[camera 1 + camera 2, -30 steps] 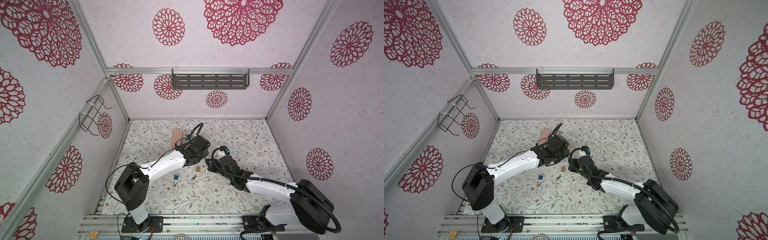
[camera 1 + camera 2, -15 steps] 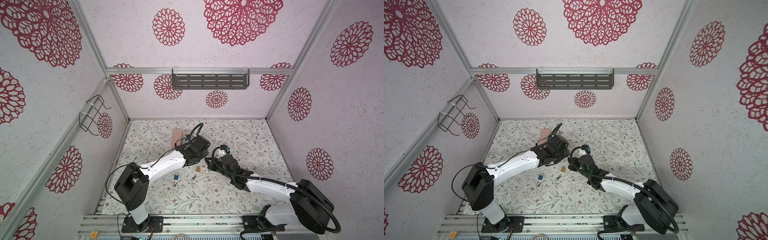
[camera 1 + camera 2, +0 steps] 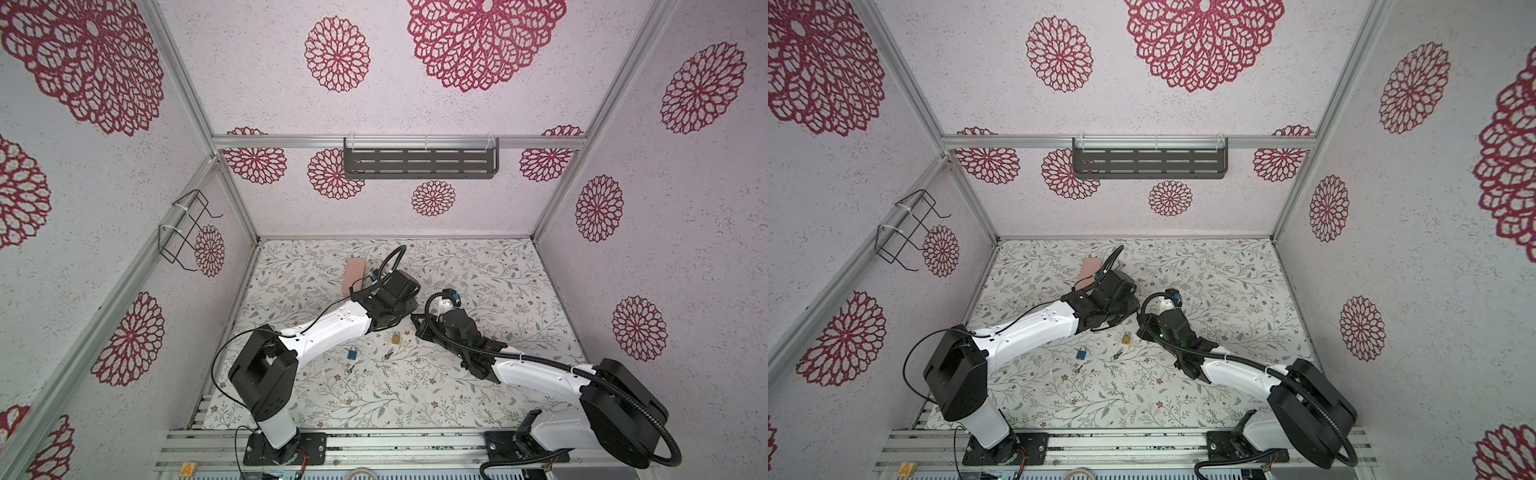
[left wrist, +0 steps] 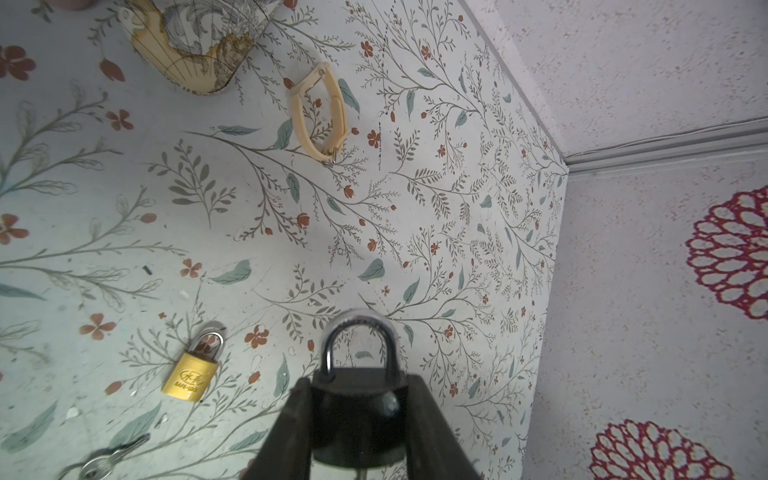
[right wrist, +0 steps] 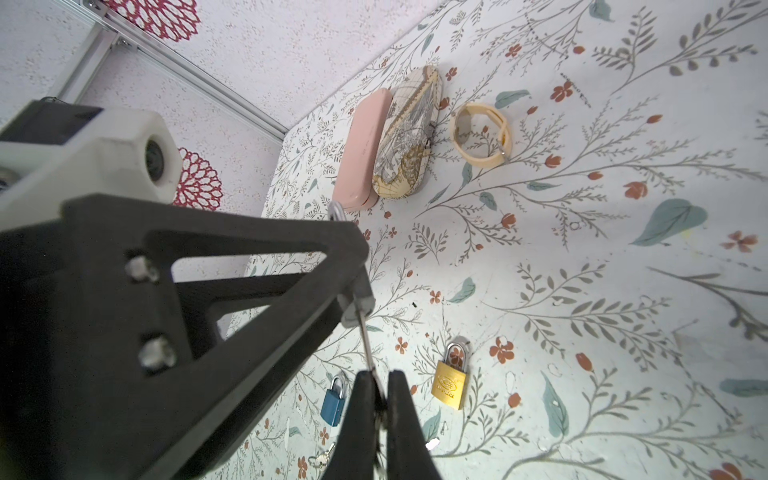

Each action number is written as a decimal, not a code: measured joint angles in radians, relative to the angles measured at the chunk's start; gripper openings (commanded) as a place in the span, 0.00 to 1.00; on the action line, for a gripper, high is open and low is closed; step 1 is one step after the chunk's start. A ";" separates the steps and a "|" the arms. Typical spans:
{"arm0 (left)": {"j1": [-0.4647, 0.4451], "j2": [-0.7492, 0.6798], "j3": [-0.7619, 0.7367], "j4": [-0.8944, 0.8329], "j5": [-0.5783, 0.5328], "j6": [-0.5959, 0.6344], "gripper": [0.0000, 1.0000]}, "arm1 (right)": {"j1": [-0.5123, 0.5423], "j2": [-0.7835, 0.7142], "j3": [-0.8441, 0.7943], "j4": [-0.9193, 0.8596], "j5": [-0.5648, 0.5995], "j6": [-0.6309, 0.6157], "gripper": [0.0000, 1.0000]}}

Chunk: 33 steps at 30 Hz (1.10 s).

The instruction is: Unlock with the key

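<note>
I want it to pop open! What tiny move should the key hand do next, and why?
Probably push the key deeper. The right gripper pinches it, tip just meeting the bottom of the black padlock in the left gripper; most of the key shows, and the shackle is shut.

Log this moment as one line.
left claw: gripping black padlock | right claw: pinching key | key tip at padlock's underside

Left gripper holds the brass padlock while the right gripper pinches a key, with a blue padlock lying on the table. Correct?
Not quite: the left gripper holds the black padlock, as the left wrist view shows; the brass padlock lies on the table. The right gripper does pinch the key.
</note>
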 measured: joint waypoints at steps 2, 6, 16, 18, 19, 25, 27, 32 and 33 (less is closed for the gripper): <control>0.000 -0.002 0.000 0.009 0.003 -0.005 0.00 | 0.000 0.000 0.000 0.010 0.007 -0.004 0.00; -0.003 -0.010 0.000 0.010 0.006 -0.010 0.00 | 0.000 0.000 0.000 0.027 0.013 -0.014 0.00; -0.016 -0.036 0.000 0.003 -0.009 -0.001 0.00 | -0.002 0.005 0.026 0.041 0.009 -0.049 0.00; -0.020 -0.046 0.000 0.001 -0.014 0.002 0.00 | -0.003 0.008 0.045 0.032 0.009 -0.053 0.00; -0.020 -0.052 0.000 -0.001 -0.021 0.003 0.00 | -0.004 0.008 0.055 0.024 0.008 -0.055 0.00; -0.022 -0.069 0.001 -0.014 -0.047 0.006 0.00 | -0.005 0.011 0.081 0.006 0.001 -0.055 0.00; -0.023 -0.069 0.000 -0.018 -0.047 0.006 0.00 | -0.008 0.011 0.081 0.005 -0.011 -0.048 0.00; -0.023 -0.074 -0.003 -0.018 -0.048 0.006 0.00 | -0.016 0.011 0.087 -0.005 -0.045 -0.025 0.00; -0.023 -0.078 -0.006 -0.018 -0.050 0.006 0.00 | -0.019 0.011 0.087 -0.005 -0.050 -0.020 0.00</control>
